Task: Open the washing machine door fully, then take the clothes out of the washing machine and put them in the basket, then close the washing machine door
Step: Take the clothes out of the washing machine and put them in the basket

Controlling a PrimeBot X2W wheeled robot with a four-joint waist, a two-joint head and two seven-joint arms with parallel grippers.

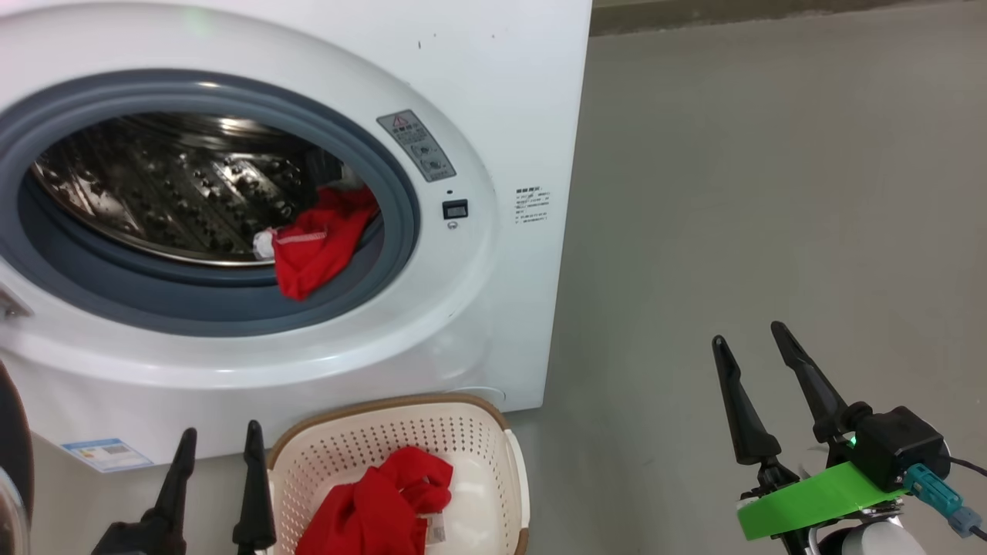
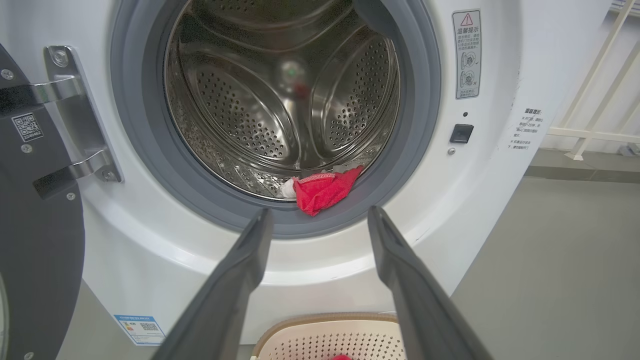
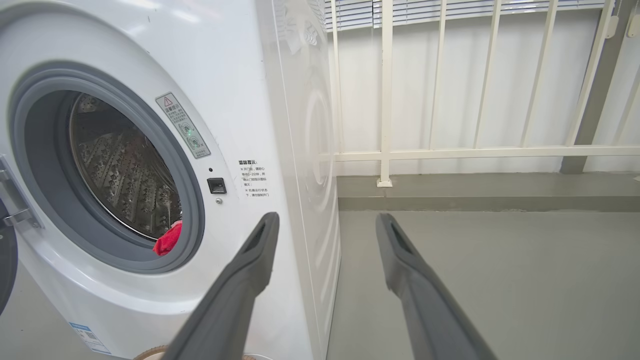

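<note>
One big white washing machine [image 1: 501, 92] stands with its door [image 2: 30, 250] swung open to the robot's left. Just a dark slice of the door and its hinge are in frame, so I cannot tell how far it has swung. The basket [image 1: 385, 402] sits on the floor right against the machine's front, below the opening, with one red garment [image 1: 378, 501] bundled in it; its near end is cut off.

The other red garment [image 1: 320, 239] lies at the lower right of the drum mouth. Its length runs from inside the drum out and down over the grey seal [image 2: 415, 125], with a small white bit [image 1: 264, 245] at its left.

The left gripper [image 1: 220, 433] is the nearer one, just left of the basket. Its jaws are spread wide with nothing in them, and the garment lies ahead and above, framed between its fingertips in its wrist view. The right gripper [image 1: 749, 332], equally wide and empty, hangs over bare floor well to the right.

How much cloth reaches deeper into the drum is hard to make out.
</note>
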